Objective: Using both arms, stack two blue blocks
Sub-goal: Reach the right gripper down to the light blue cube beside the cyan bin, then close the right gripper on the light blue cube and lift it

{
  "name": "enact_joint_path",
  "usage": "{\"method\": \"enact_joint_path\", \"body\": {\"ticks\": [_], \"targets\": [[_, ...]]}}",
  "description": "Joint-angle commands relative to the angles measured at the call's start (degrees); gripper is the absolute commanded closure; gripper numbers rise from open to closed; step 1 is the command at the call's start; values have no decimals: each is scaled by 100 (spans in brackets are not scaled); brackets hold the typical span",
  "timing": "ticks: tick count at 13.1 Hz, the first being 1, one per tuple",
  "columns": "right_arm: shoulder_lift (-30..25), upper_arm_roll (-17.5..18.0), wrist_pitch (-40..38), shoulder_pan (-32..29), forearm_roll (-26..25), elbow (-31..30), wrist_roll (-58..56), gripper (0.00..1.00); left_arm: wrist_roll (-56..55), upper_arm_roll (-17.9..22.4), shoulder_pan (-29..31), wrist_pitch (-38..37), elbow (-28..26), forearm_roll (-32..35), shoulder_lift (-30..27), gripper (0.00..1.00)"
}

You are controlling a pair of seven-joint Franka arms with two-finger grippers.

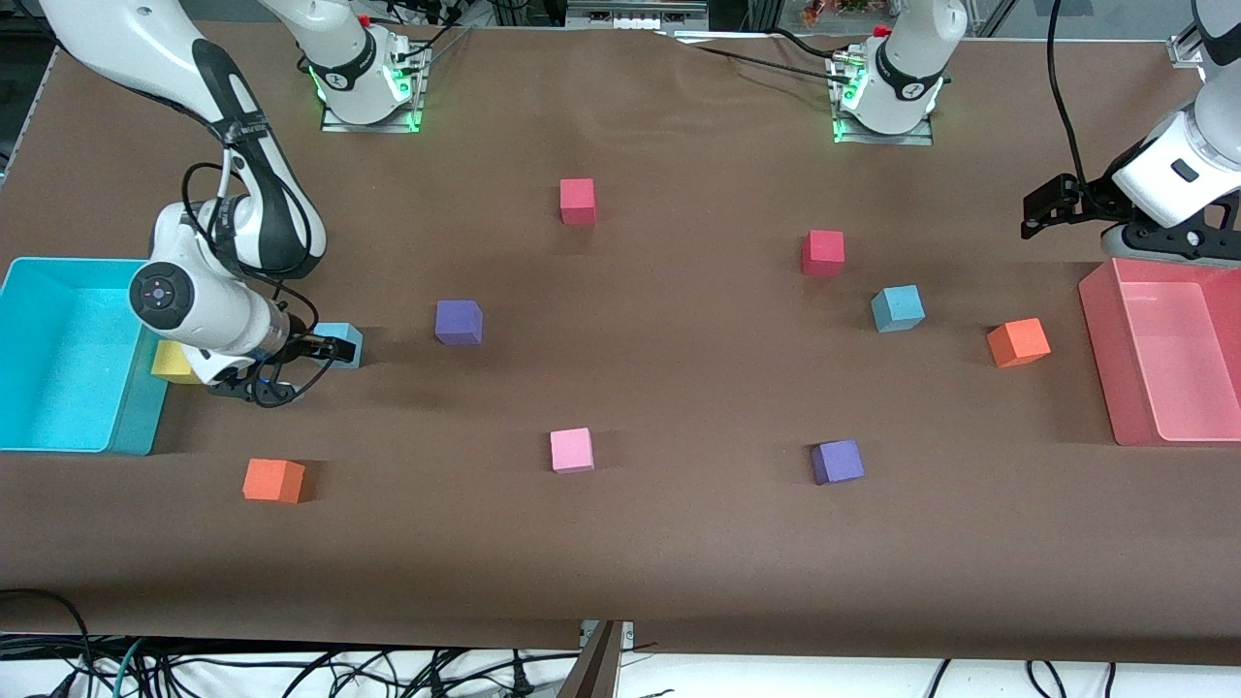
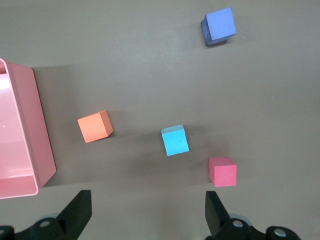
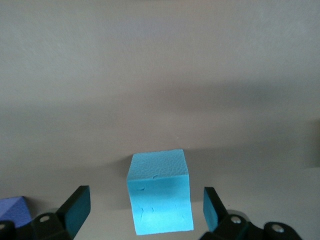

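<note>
One blue block (image 1: 343, 341) sits on the table beside the cyan bin, at the right arm's end. My right gripper (image 1: 325, 349) is low at this block, open. In the right wrist view the block (image 3: 160, 192) lies between the two fingers (image 3: 75, 210) with a gap on each side. The second blue block (image 1: 897, 308) sits toward the left arm's end and also shows in the left wrist view (image 2: 175, 140). My left gripper (image 1: 1042, 208) is open and empty, up over the table by the pink bin; it also shows in the left wrist view (image 2: 147, 200).
A cyan bin (image 1: 136, 427) and a yellow cube (image 1: 173, 361) lie beside the right gripper. A pink bin (image 1: 1100, 330) is at the left arm's end. Purple cubes (image 1: 459, 322) (image 1: 837, 461), red cubes (image 1: 578, 201) (image 1: 822, 252), orange cubes (image 1: 273, 480) (image 1: 1018, 342) and a pink cube (image 1: 572, 450) are scattered.
</note>
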Motion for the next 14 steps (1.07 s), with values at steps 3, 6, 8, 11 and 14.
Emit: {"method": "enact_joint_path", "body": {"ticks": [3, 6, 8, 11, 14], "targets": [[26, -35, 159, 0, -17, -230, -268, 0, -18, -42, 48, 2, 1, -103, 17, 0], [184, -61, 238, -35, -43, -222, -427, 0, -18, -42, 48, 2, 1, -103, 26, 0], [272, -61, 238, -26, -34, -204, -419, 0, -18, -42, 48, 2, 1, -103, 26, 0], [387, -61, 264, -44, -34, -178, -419, 3, -18, -42, 48, 2, 1, -103, 26, 0], [395, -61, 282, -35, -26, -178, -384, 97, -27, -42, 48, -7, -34, -103, 26, 0]]}}
